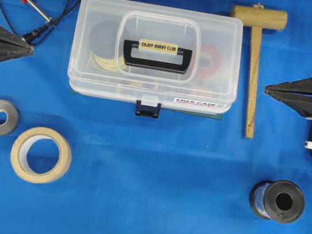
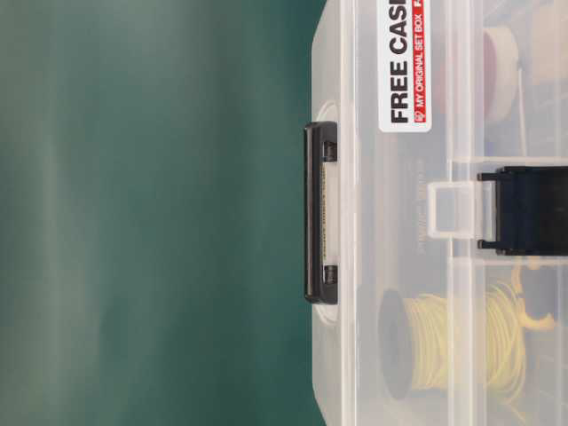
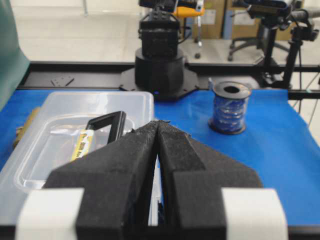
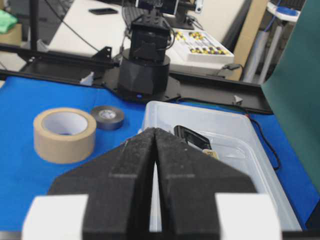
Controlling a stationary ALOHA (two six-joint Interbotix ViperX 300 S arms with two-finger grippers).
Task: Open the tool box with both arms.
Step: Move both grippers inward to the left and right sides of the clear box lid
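The tool box [image 1: 156, 53] sits lidded at upper centre of the blue worktop [image 1: 149, 203]. My left hand [image 1: 29, 49] and right hand [image 1: 269, 91] are clenched, empty, well apart from it. Smooth, stiff plastic, probably light and slippery: I'd brace the lid and flip the black latch [image 1: 147, 109]

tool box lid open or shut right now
Shut. The clear plastic rectangular tool box has its lid flat on the base, and the black front latch spans the seam.
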